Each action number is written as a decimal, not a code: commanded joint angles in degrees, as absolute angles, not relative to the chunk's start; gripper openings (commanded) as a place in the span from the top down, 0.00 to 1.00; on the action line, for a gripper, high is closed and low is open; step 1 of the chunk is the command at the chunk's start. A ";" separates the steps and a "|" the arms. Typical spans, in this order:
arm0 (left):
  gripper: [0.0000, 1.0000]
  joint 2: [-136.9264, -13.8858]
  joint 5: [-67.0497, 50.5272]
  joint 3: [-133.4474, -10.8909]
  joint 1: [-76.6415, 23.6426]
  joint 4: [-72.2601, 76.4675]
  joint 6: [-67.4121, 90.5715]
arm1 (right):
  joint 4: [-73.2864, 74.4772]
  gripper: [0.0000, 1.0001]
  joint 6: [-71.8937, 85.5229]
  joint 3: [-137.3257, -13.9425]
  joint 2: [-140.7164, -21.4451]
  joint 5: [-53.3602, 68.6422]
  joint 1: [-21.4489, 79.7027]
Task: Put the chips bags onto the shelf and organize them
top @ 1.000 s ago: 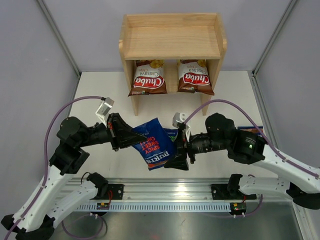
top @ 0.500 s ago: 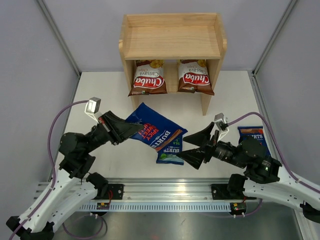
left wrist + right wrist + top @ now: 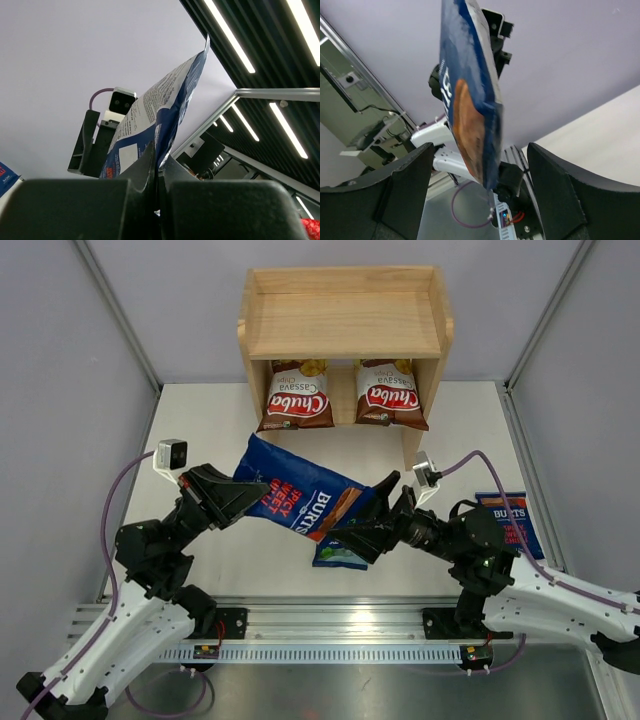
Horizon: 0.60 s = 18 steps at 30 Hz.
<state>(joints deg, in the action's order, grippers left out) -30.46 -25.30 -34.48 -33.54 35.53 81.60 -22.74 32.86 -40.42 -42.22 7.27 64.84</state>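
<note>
Left claw [image 3: 243,498] pinching Burts bag [image 3: 300,500] edge; right claw [image 3: 363,510] spread wide around bag's far end, no contact

Probably robotics lab cell: grey panel walls [image 3: 60,340] upper corners, aluminium rail [image 3: 340,652] bottom edge, ceiling strip lights [image 3: 232,32] upper right.

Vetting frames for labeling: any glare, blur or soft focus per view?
Top external: even light, sharp, soft shadows only. Left wrist: bright ceiling strip lights, own jaws dark and soft, held Burts bag fairly sharp. Right wrist: the bag looms close and smeared; open jaws dark, out of focus.
</note>
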 commanded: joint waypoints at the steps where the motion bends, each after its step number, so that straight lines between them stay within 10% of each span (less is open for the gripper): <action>1: 1.00 -28.57 -21.54 -34.02 -33.84 35.17 83.58 | -35.32 0.20 34.80 -40.78 -44.73 9.49 65.04; 7: 1.00 -28.56 -21.01 -34.10 -33.92 32.88 83.15 | -38.41 0.53 36.39 -42.01 -48.52 9.85 65.04; 9: 1.00 -28.13 -21.01 -34.80 -33.75 30.51 81.92 | -38.23 0.79 36.47 -41.05 -47.56 8.10 65.04; 18: 1.00 -29.70 -15.47 -51.84 -33.40 0.29 61.72 | -31.47 0.92 37.09 -38.23 -40.70 2.91 65.21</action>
<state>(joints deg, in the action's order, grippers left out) -29.56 -21.82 -44.75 -34.22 7.11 70.76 -30.06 36.80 -38.13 -44.38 6.42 64.86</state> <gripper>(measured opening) 0.005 0.221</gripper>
